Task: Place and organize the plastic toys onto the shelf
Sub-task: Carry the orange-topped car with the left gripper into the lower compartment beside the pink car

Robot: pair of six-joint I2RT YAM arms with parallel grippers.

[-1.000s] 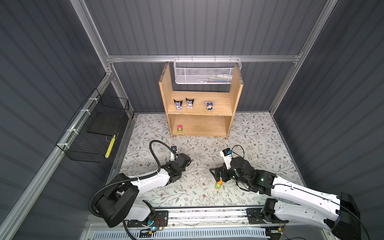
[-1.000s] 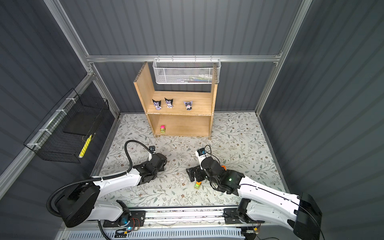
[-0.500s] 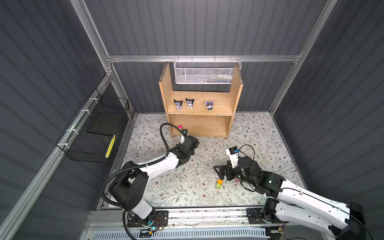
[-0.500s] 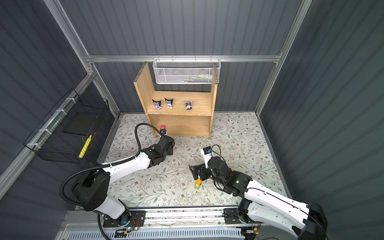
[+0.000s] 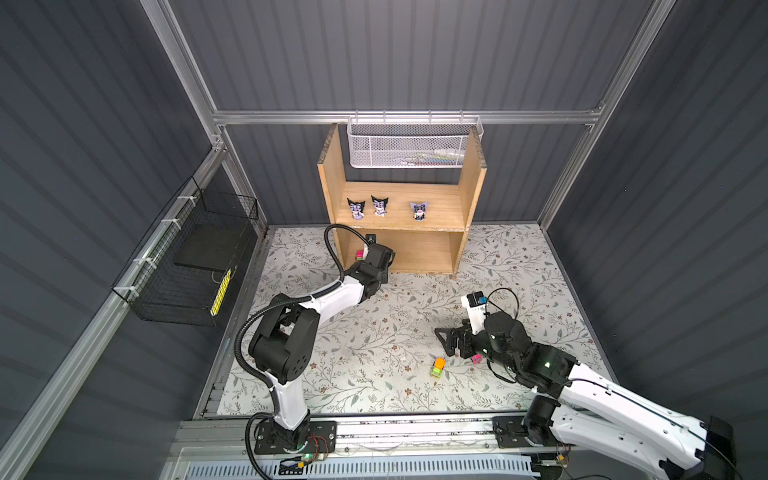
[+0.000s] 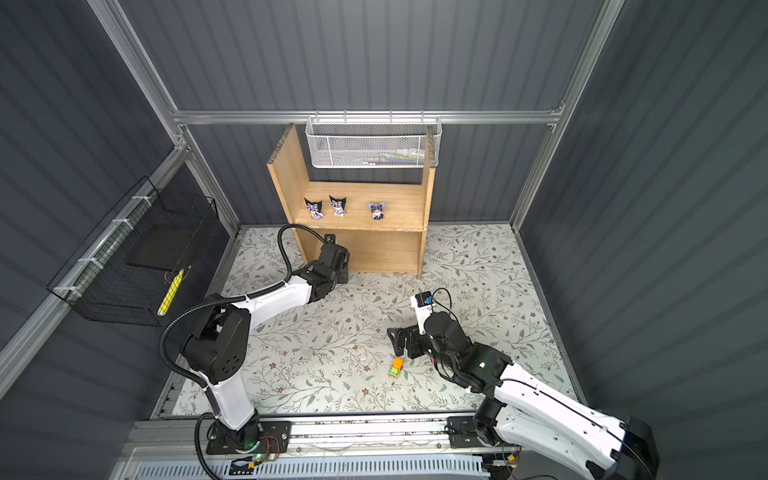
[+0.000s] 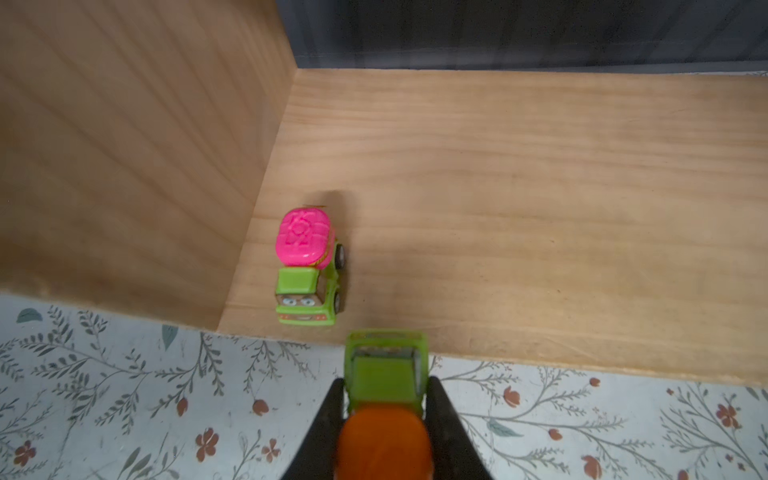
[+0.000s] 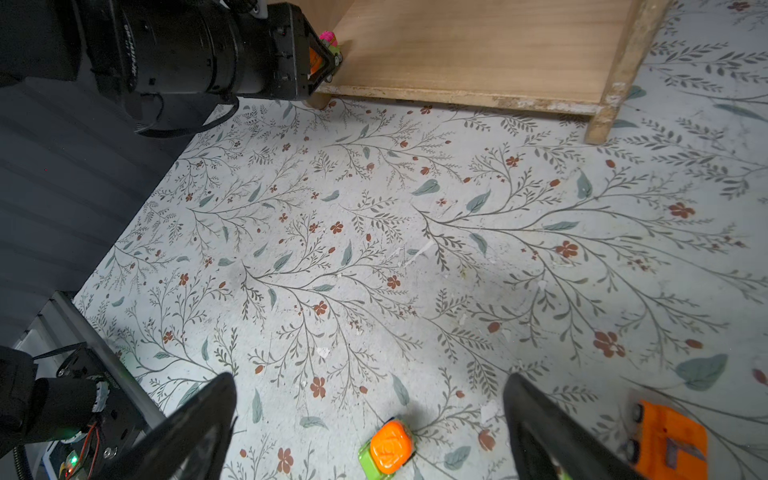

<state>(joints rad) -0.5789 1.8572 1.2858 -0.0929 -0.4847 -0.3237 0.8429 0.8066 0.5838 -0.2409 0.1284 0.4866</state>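
Toy car (image 7: 384, 370), green and orange, is being clamped by the left end effector (image 7: 384, 388) at the front edge of the lower tier of the shelf (image 7: 498, 187), near a pink-and-green truck (image 7: 307, 266) on that tier. Three figurines (image 5: 380, 206) are being displayed on the upper tier. The right end effector (image 8: 370, 382) is being held wide apart above an orange-and-green car (image 8: 388, 451) on the surface (image 8: 374, 228).

In a top view, the lower tier of the shelf (image 5: 424, 251) stands bare rightward; a pink-and-green car (image 5: 358, 254) fills its left end.
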